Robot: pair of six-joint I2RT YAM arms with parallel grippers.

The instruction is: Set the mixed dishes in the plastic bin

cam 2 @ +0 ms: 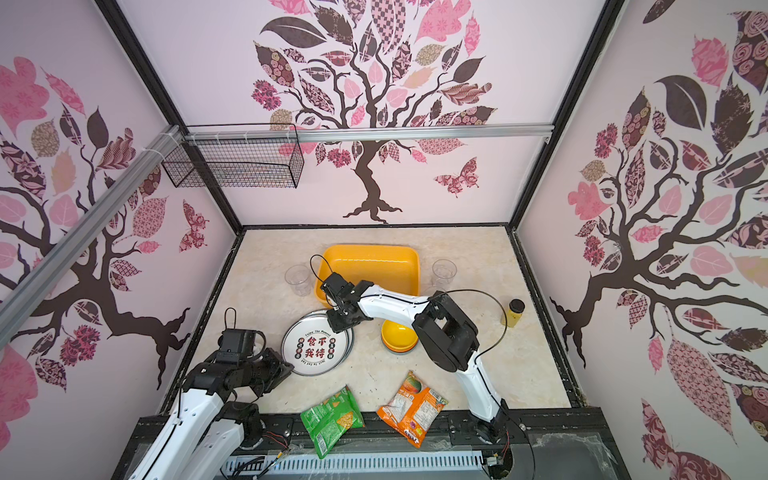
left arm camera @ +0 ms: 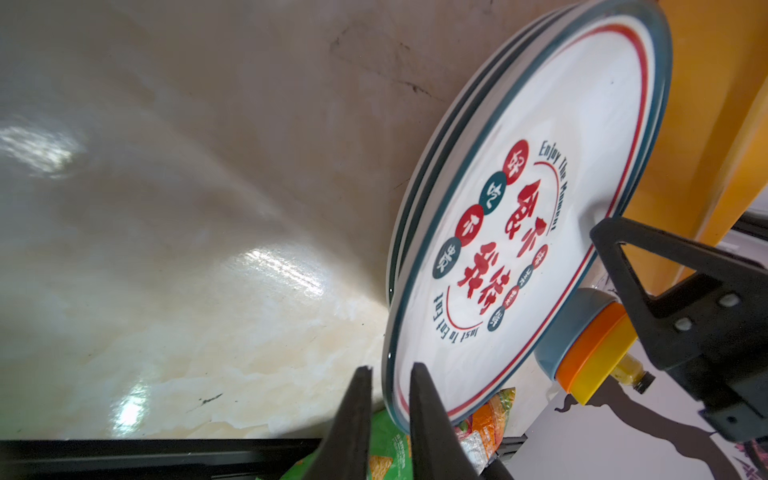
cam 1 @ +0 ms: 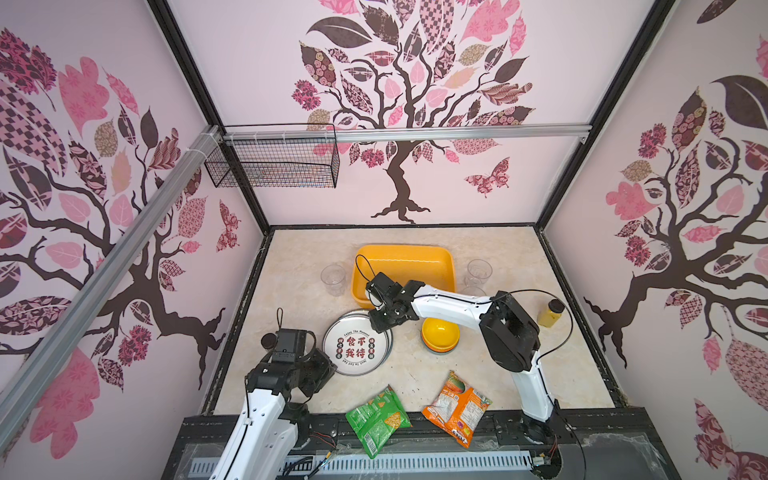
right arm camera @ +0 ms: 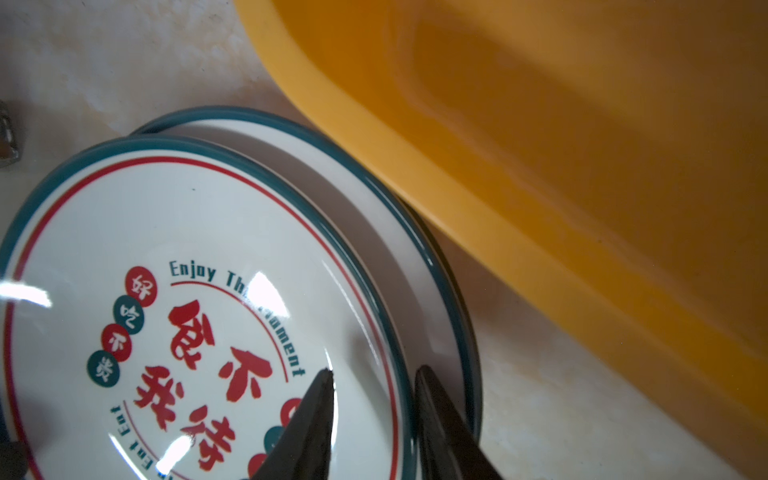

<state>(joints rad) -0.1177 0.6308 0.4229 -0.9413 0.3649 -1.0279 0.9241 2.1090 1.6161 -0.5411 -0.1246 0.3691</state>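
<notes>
Green bag (cam 1: 377, 419) and orange bag (cam 1: 456, 405) lie behind my fingers. My left fingers (cam 1: 329, 369), slightly parted, sit at the near rim of the plates (cam 1: 357, 347), stacked on the tabletop (cam 1: 498, 374). They pinch nothing I can see. My right fingers (cam 1: 380, 323), spread, straddle the top one's far rim. The bin (cam 1: 411, 266) lies just beyond them, so the right arm is nearer.

Bright, even light; glare patches on the glossy bench (left arm camera: 282, 266) and top plate (right arm camera: 199, 332); both top views bow at their edges.
</notes>
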